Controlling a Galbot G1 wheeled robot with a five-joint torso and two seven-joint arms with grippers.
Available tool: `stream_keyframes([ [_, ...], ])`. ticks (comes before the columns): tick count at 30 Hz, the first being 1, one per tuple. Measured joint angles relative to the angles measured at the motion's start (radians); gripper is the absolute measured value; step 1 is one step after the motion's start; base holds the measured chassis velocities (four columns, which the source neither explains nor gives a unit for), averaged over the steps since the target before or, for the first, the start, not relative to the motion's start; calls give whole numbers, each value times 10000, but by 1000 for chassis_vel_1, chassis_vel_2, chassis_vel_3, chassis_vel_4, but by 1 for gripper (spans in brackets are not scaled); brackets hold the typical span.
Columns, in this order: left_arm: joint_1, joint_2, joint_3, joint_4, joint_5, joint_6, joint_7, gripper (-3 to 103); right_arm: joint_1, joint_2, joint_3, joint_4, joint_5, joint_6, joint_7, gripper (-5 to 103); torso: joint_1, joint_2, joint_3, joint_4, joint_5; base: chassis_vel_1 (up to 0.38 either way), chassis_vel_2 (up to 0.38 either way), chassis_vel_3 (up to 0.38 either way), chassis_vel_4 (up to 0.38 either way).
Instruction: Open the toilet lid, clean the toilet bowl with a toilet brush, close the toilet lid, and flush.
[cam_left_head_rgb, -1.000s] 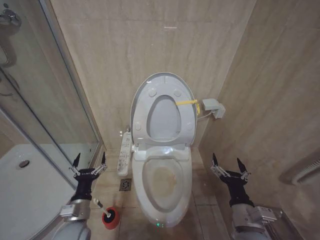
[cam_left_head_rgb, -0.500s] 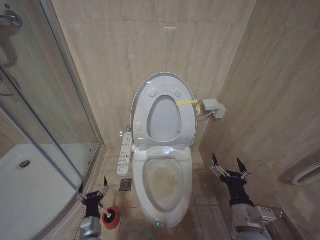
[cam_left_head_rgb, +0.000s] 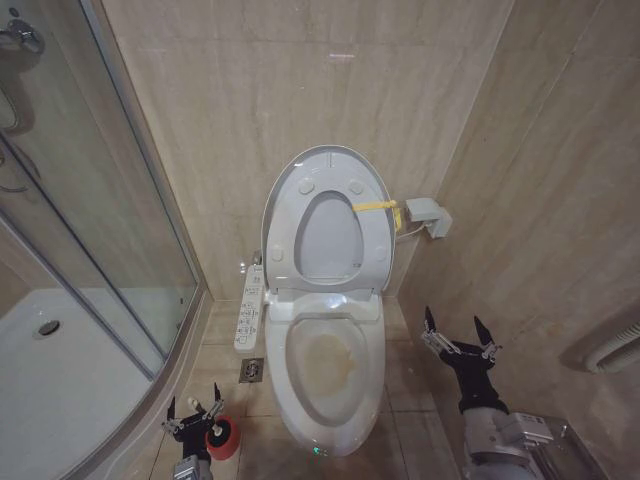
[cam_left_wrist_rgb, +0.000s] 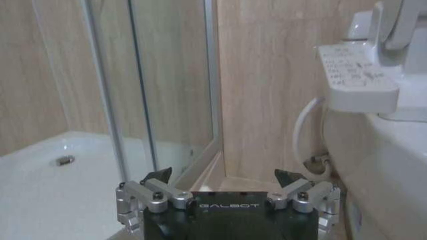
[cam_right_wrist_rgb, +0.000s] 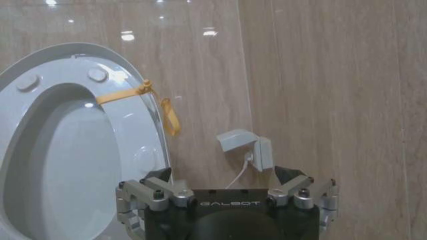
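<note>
Toilet lid (cam_left_head_rgb: 328, 215) upright w/ seat against rear wall; toilet bowl (cam_left_head_rgb: 331, 372) exposed, stained inside. Left gripper (cam_left_head_rgb: 194, 411), fingers spread and empty, sits low just beside toilet brush (cam_left_head_rgb: 221, 436) in its red holder on floor. Right gripper (cam_left_head_rgb: 456, 335) idle, fingers apart, right of bowl. Risk: off-centre descent could tip holder or miss thin handle. Surroundings: tiled floor (cam_left_head_rgb: 405, 400), glass shower screen (cam_left_wrist_rgb: 170, 85), cramped corner.
</note>
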Motion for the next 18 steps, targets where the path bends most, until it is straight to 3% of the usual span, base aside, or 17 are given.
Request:
stream_keyframes([
  [10,-420,103,15,804,-604,5,549,100,0,0,0,0,0,0,0,100,0,0,1,0,-2,0,0,0,0],
  [11,-501,137,-3,919,-612,3,684,89,0,0,0,0,1,0,0,100,0,0,0,0,-2,0,0,0,0],
  [18,-640,243,-47,1262,-646,-31,918,89,0,0,0,0,0,0,0,100,0,0,0,0,-2,0,0,0,0],
])
